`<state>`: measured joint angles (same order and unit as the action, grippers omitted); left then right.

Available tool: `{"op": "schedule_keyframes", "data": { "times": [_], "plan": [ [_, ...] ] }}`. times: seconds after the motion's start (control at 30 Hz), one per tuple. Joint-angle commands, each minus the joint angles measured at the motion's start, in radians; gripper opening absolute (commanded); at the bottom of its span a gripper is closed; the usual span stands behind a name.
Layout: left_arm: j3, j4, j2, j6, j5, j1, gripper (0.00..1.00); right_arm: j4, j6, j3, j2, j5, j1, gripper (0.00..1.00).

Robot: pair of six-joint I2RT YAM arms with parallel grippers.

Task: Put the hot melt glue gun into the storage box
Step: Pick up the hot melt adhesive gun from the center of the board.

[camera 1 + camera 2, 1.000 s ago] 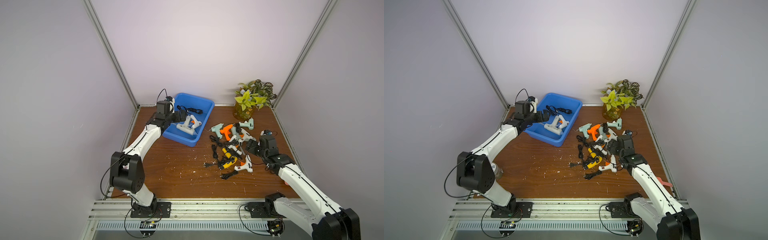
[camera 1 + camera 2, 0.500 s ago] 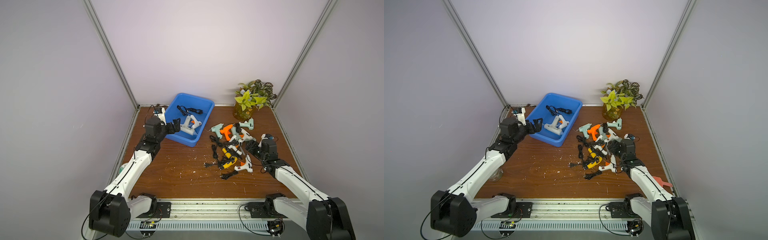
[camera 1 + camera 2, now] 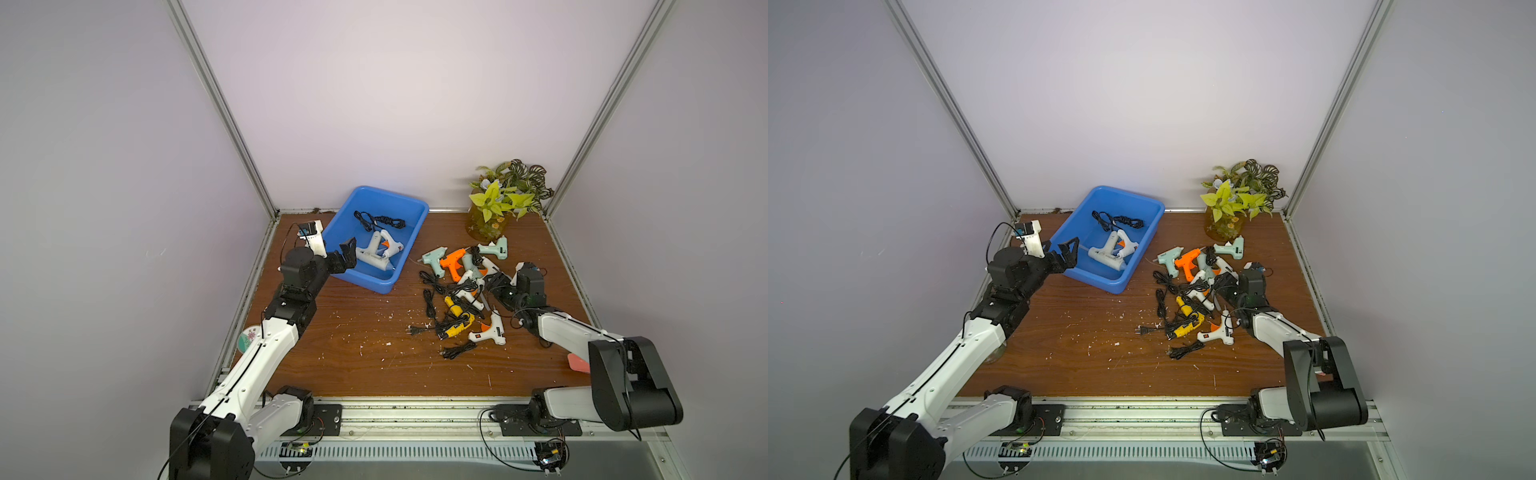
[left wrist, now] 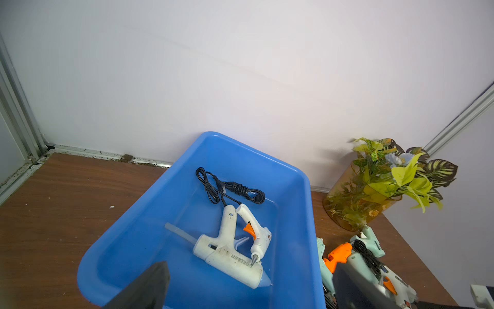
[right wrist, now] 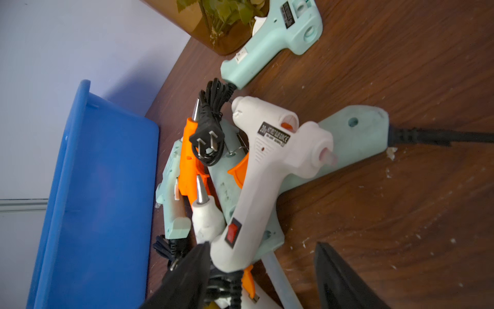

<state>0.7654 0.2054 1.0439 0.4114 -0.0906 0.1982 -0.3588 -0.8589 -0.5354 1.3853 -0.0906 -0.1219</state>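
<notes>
- The storage box (image 3: 415,237) stands by the far-left corner of the desk (image 3: 353,353).
- Inside it lie a large white glue gun (image 4: 227,256), a small white glue gun (image 4: 254,230) with an orange trigger, and a bundled black cord (image 4: 235,187).
- The left claw (image 3: 345,257) hovers at the box's near-left rim, spread wide and empty.
- A pile of glue guns (image 3: 461,286) in mint, orange, white and yellow, tangled with cords, lies on the desk toward its right edge, apart from the box.
- The right claw (image 5: 260,246) sits low in that pile, spread either side of the handle of a white glue gun with a red switch (image 5: 270,160). One finger touches the handle and the other stands clear, so nothing is pinched yet.
- Assessment: the task is at an early stage, with two guns stowed and many outstanding.
- Risk noted: the tangled cords may drag neighbouring guns along on a lift.
</notes>
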Motion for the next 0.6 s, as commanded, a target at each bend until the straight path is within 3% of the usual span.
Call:
{"op": "schedule_keyframes", "data": {
  "times": [0.0, 0.3, 0.57],
  "plan": [
    [-0.006, 0.026, -0.007, -0.01, -0.004, -0.001, 1.0, -0.066, -0.015, -0.05, 0.033, -0.028, 0.006, 0.67],
    [0.0, 0.02, -0.001, -0.008, -0.022, -0.002, 1.0, -0.09, -0.026, -0.095, 0.149, -0.042, 0.009, 0.65],
    [0.005, 0.007, 0.009, 0.003, -0.015, 0.0, 1.0, -0.117, -0.036, -0.091, 0.205, -0.075, 0.014, 0.54]
  ]
}}
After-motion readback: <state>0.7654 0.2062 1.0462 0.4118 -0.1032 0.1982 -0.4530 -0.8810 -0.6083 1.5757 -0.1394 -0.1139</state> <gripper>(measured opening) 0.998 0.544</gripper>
